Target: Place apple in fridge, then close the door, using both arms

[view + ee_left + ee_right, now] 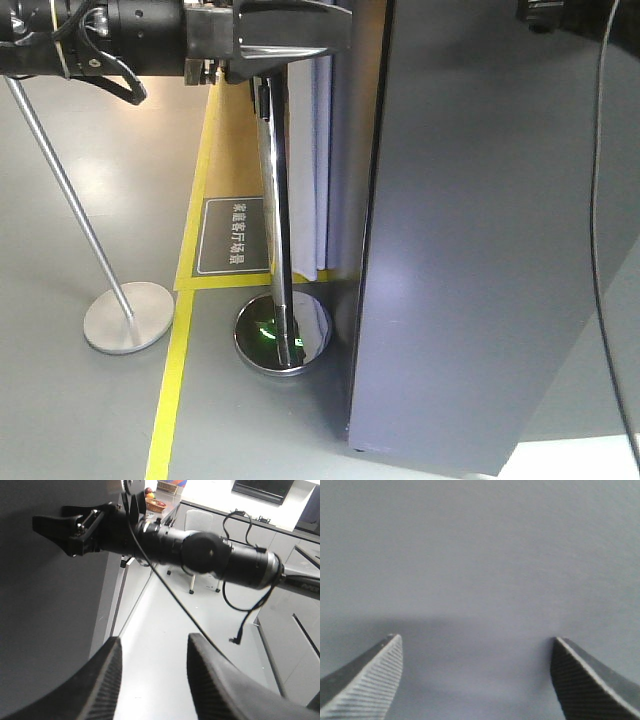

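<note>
What looks like the apple is in view on the far counter. A large dark grey fridge face (470, 250) fills the right of the front view. I cannot tell whether this is the door. A long chrome bar (275, 200) stands at its left edge, with white surfaces (320, 150) behind it. A black arm (150, 30) crosses the top of this view and ends by the bar's top; I cannot tell which arm it is. My right gripper (475, 640) is open and empty, its jaws close to a flat grey surface (480, 555). It also shows in the left wrist view (50, 525), against the grey panel (45, 630). My left gripper (152, 645) is open and empty, above pale floor.
A thin post on a round disc base (125, 320) stands at left. A chrome dome base (280, 340) sits at the bar's foot. Yellow floor tape (175, 380) runs forward. A basket of fruit (156, 504) sits on a far counter. A loose cable (170, 595) hangs across.
</note>
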Controlling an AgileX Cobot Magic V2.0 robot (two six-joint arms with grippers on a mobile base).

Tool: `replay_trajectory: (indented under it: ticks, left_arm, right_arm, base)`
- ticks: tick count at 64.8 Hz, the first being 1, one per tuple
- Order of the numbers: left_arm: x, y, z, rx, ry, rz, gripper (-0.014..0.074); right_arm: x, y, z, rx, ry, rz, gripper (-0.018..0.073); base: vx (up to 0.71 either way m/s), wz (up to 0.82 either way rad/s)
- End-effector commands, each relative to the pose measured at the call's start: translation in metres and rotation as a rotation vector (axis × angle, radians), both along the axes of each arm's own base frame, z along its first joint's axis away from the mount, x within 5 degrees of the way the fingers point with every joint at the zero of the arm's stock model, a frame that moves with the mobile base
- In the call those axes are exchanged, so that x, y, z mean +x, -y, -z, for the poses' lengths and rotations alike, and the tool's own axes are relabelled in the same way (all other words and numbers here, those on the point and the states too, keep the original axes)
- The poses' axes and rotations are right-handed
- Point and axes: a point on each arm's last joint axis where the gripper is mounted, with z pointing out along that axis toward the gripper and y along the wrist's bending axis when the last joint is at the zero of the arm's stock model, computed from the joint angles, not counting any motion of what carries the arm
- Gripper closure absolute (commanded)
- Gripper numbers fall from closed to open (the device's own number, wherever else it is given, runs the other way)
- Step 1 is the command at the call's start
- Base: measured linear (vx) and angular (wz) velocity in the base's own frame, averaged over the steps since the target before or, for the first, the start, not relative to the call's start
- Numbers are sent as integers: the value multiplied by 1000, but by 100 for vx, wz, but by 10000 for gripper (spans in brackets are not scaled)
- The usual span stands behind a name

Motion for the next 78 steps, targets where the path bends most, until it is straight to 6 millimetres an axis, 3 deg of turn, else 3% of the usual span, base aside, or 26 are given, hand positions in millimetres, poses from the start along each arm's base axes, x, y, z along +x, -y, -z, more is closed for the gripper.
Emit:
replay_trajectory:
  ticks: [1,15,33,46,55,64,78]
  left_arm:
    - [-11,-5,-20,-12,64,-31,290]
    - [-11,-5,-20,-12,64,-30,290]
    - [-11,-5,-21,-14,65,-37,290]
    - [-10,-6,-21,-18,67,-53,290]
    - [-8,-6,-22,-23,71,-76,290]
    - [-4,-8,-23,-32,77,-117,290]
    - [12,-26,-26,-53,96,-274,350]
  right_arm:
    - [4,17,-33,-13,141,65,-32]
    - [28,17,-38,-14,115,30,-32]
    - [61,14,-20,-12,38,-18,-32]
    - [68,12,-14,-8,14,-30,-32]
    - [58,11,-30,-13,34,-42,-25]
    - [34,7,-56,-18,49,-72,27]
    - [-15,-2,-94,-33,3,-166,289]
  base:
    - [0,0]
    - [0,0]
    - [0,0]
    - [0,-2]
    - [-1,-2]
    - [0,0]
    - [0,0]
